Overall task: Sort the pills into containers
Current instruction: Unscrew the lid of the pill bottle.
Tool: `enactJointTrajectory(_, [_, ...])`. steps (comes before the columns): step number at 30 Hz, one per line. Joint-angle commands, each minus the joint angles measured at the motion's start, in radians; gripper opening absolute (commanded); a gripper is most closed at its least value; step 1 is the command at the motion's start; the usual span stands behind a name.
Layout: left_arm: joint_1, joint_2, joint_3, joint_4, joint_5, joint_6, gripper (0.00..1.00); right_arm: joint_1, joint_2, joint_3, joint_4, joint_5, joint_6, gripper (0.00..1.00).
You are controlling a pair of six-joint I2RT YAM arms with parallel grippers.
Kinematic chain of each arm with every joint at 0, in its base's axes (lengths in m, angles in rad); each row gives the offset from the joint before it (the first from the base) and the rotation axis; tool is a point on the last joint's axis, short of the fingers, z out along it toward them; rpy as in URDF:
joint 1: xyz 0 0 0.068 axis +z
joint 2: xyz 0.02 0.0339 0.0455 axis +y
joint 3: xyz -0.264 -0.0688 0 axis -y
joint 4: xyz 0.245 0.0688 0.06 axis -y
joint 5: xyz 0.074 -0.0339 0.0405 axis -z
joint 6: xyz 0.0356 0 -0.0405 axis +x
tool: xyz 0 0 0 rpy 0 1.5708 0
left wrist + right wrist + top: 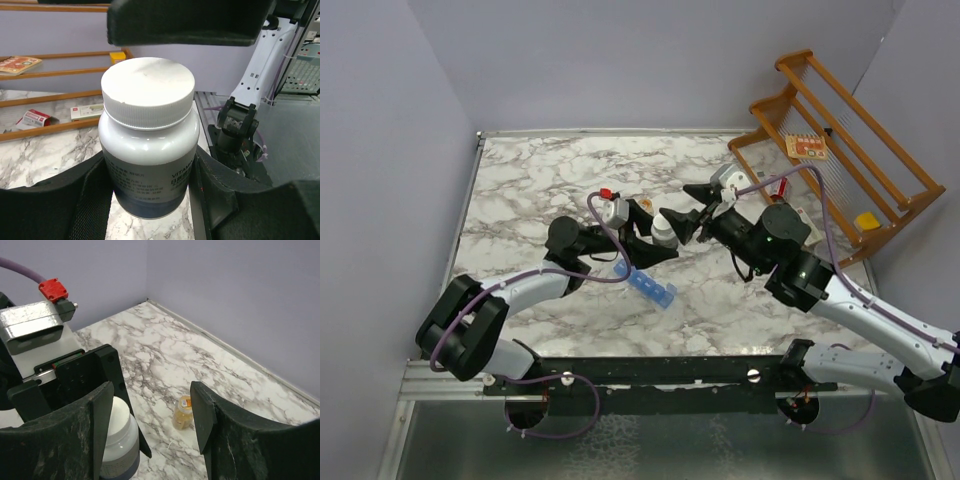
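Lying flat on the marble bench (525, 190), near-centre, are the containers (651, 286): one narrow translucent blue strip of joined compartments. Its long axis runs diagonally, far-left to near-right. The far-left end is tucked under the left arm (570, 243), and the rest is unobstructed. Cannot tell whether the lids are up or down.

Just beyond the strip, the left tool (660, 237) is clamped on the body of a white-capped bottle (148, 130), held off the bench with the cap end facing the right tool (151, 388). The bottle is pale grey up top and dark at the base, with a printed label. The right tool is spread wide, right at the cap, gripping nothing.

Farther on, a small amber bottle (182, 412) stands upright on the bench, apart from both tools. At far right, a wooden rack (840, 130) carries small packets.
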Motion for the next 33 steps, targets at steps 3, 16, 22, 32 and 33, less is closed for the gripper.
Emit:
enactJointTrajectory(3, [-0.004, -0.022, -0.001, -0.041, -0.043, 0.052, 0.00, -0.002, 0.047, 0.073, -0.019, 0.108, 0.037, 0.61])
enactJointTrajectory(16, [-0.004, -0.100, 0.016, -0.293, -0.217, 0.211, 0.00, 0.004, 0.084, 0.115, -0.133, 0.049, 0.089, 0.56])
enactJointTrajectory(22, [-0.005, -0.103, 0.018, -0.303, -0.229, 0.218, 0.00, 0.005, 0.094, 0.120, -0.158, 0.022, 0.110, 0.56])
enactJointTrajectory(32, [-0.007, -0.113, 0.014, -0.307, -0.253, 0.225, 0.00, 0.010, 0.129, 0.098, -0.141, -0.007, 0.145, 0.54])
enactJointTrajectory(33, [-0.008, -0.113, 0.013, -0.307, -0.253, 0.227, 0.00, 0.012, 0.132, 0.094, -0.135, -0.003, 0.146, 0.54])
